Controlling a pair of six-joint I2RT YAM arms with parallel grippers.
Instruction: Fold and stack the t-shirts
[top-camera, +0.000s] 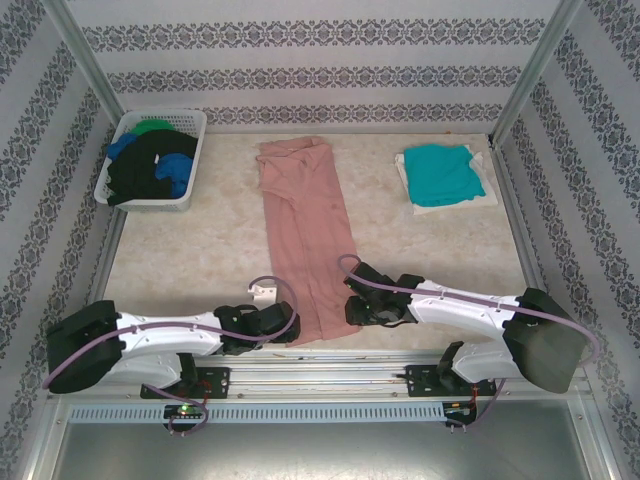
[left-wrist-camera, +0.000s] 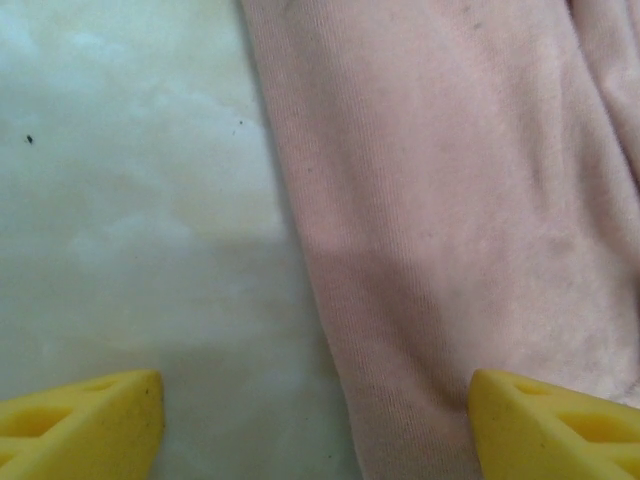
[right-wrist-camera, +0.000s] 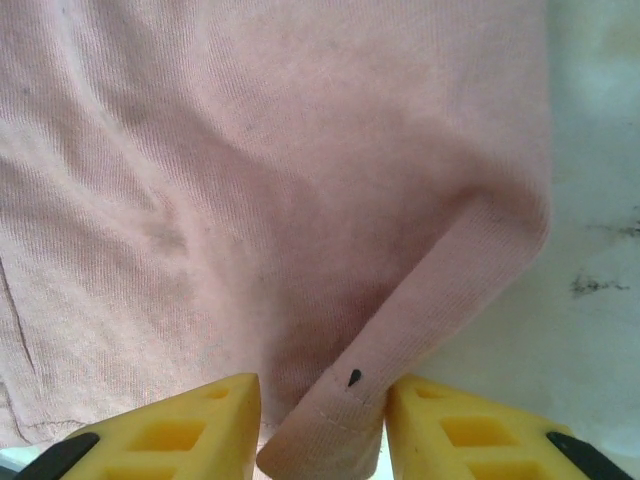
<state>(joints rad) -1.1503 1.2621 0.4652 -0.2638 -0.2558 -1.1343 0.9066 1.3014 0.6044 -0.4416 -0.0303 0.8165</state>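
Teal t-shirt (top-camera: 440, 172) folded (far right). Pink t-shirt (top-camera: 305, 230) narrowed; right tool (right-wrist-camera: 320, 400) pinches its hem, left tool (left-wrist-camera: 315, 400) released. Basket pile (top-camera: 150, 165) waits.

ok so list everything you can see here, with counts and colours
pink t-shirt: 1, salmon pink, long folded strip, table centre
teal t-shirt: 1, teal, folded, far right
white cloth: 1, white, under the teal t-shirt
basket: 1, white, far left
piled shirts: several, black, blue, green, in the basket
table: 1, pale marbled
left gripper: 1, yellow fingers, open over the pink t-shirt's edge
right gripper: 1, yellow fingers, pinching its hem
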